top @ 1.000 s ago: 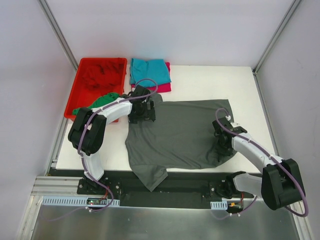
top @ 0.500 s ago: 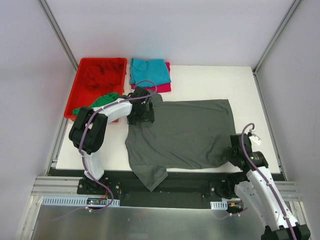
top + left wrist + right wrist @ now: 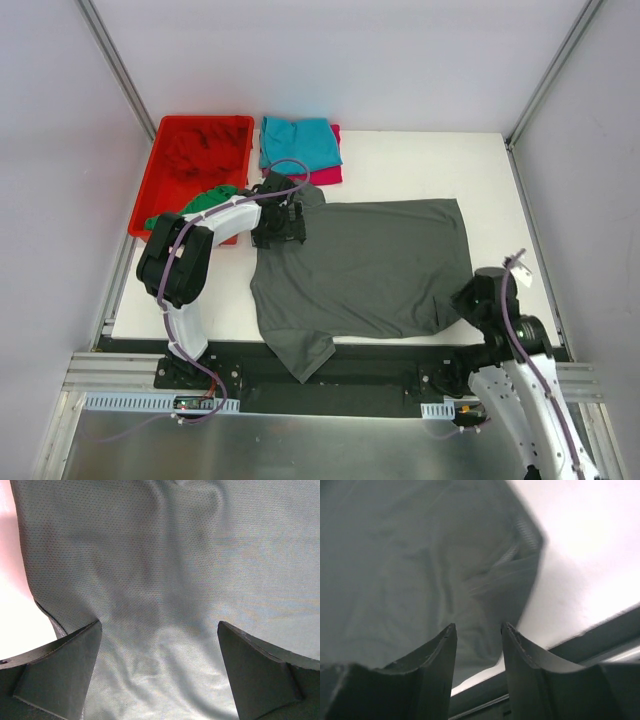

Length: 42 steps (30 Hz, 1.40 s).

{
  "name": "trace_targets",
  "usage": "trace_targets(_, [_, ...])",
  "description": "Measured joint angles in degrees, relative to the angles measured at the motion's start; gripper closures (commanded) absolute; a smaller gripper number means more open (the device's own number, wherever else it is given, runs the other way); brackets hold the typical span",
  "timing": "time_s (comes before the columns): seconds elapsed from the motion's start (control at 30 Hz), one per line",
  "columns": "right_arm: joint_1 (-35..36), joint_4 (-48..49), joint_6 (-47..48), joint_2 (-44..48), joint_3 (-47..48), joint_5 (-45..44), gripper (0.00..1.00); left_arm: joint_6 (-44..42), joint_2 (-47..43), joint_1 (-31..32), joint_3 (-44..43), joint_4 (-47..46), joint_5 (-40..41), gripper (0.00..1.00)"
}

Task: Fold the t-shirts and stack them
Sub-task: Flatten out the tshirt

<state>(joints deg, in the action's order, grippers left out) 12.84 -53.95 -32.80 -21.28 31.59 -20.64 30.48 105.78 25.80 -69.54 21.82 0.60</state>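
Spreading the dark grey t-shirt (image 3: 360,265) flat on the bench (image 3: 420,160) seems the step: left gripper (image 3: 159,630) wide open over it, right gripper (image 3: 479,628) half-open and empty at its near-right corner. Next, both must pinch edges.

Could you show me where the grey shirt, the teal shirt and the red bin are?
grey shirt (image 3: 370,265): top view, middle of its spread-out body.
teal shirt (image 3: 300,140): top view, centre of its folded top.
red bin (image 3: 150,180): top view, its left wall.
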Motion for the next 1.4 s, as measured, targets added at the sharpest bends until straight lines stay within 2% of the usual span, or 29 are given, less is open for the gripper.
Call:
trace_targets(0.07, [0.17, 5.09, 2.71, -5.46, -0.02, 6.45, 0.7, 0.0, 0.0, 0.0, 0.0, 0.0, -0.09, 0.01])
trace_targets(0.17, [4.17, 13.64, 4.37, -17.49, -0.15, 12.76, 0.73, 0.0, 0.0, 0.0, 0.0, -0.07, -0.15, 0.01])
trace_targets(0.33, [11.15, 16.09, 4.09, -34.71, 0.81, 10.27, 0.76, 0.02, 0.0, 0.0, 0.0, -0.09, -0.15, 0.01])
trace_targets(0.47, [10.88, 15.58, 1.11, -38.82, 0.15, 5.2, 0.74, 0.02, 0.0, -0.02, 0.0, -0.11, -0.13, 0.01])
trace_targets(0.57, [6.86, 15.76, -0.63, -37.9, -2.25, 2.6, 0.72, 0.02, 0.0, -0.02, 0.07, -0.11, -0.13, 0.01])
trace_targets(0.67, [0.5, 15.45, -1.27, -35.04, -5.35, 1.16, 0.65, 0.02, 0.0, -0.11, 0.17, -0.11, -0.13, 0.01])
trace_targets(0.7, [-1.2, 15.1, -1.51, -33.31, -5.95, 0.7, 0.59, 0.02, 0.0, -0.37, 0.2, -0.11, -0.13, 0.01])
trace_targets(0.83, [-6.03, 11.89, -3.54, -24.55, -7.34, -2.12, 0.56, 0.09, 0.0, -0.76, 0.37, -0.22, -0.15, 0.01])
trace_targets(0.87, [-6.8, 10.8, -4.48, -21.22, -7.58, -3.19, 0.52, 0.13, 0.0, -0.83, 0.39, -0.22, -0.13, 0.01])
trace_targets(1.0, [-7.85, 6.78, -8.09, -9.44, -7.82, -7.08, 0.52, 0.2, 0.0, -1.51, 0.48, -0.39, -0.15, 0.01])
trace_targets(1.07, [-8.17, 4.02, -9.55, -3.63, -7.82, -9.44, 0.44, 0.22, -0.02, -1.7, 0.57, -0.55, -0.13, 0.01])
trace_targets(1.1, [-8.26, 3.39, -9.77, -2.51, -7.8, -9.92, 0.36, 0.22, -0.02, -1.84, 0.59, -0.57, -0.17, 0.01])
trace_targets(1.2, [-8.39, 2.23, -7.8, 0.87, -7.5, -10.01, 0.01, 0.22, -0.07, -1.92, 0.59, -0.61, -0.15, 0.01])
trace_targets(1.33, [-8.48, 2.27, -2.69, 1.03, -4.7, -8.98, 0.04, 0.17, -0.37, -1.92, 0.87, -0.85, -0.15, 0.01])
trace_targets(1.4, [-8.48, 5.35, 0.5, 0.83, -3.87, -5.22, 0.04, 0.17, -0.59, -1.92, 1.11, -0.94, -0.37, 0.01])
